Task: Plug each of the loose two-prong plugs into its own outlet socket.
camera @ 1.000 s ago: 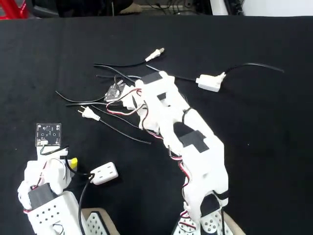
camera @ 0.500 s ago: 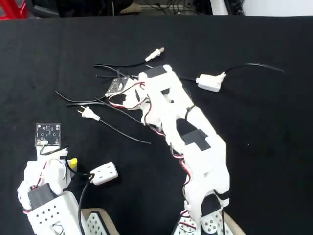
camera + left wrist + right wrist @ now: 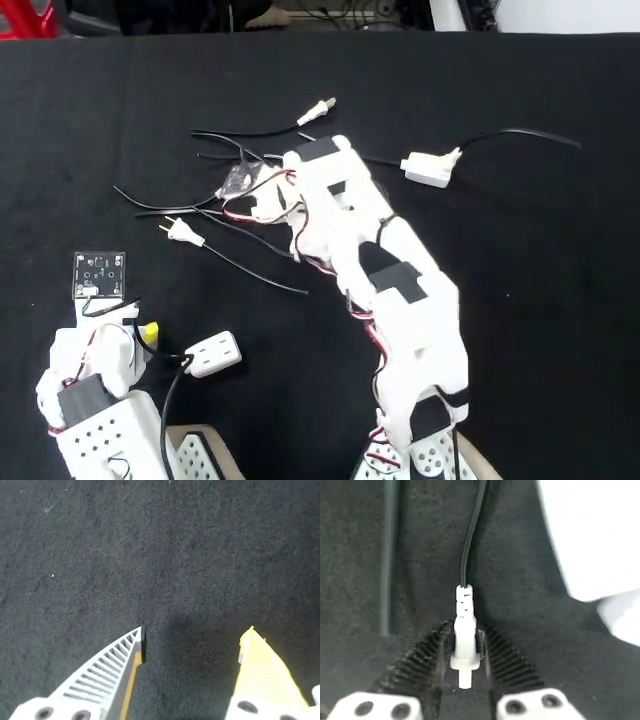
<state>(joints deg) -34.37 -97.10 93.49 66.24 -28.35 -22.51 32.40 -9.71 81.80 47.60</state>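
Right wrist view: right hand clamped on white plug, black cord; left hand apart.

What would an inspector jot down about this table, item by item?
Surface: black table, cloth-covered.
Job's things: far plug and left plug lie loose; held plug is clamped; far socket and near socket, both white.
Clutter: nothing seen.
Grippers: right gripper shut on held plug; left gripper open above bare cloth.
Cables: black cords strewn mid-table.
Surroundings: red object beyond the far edge.
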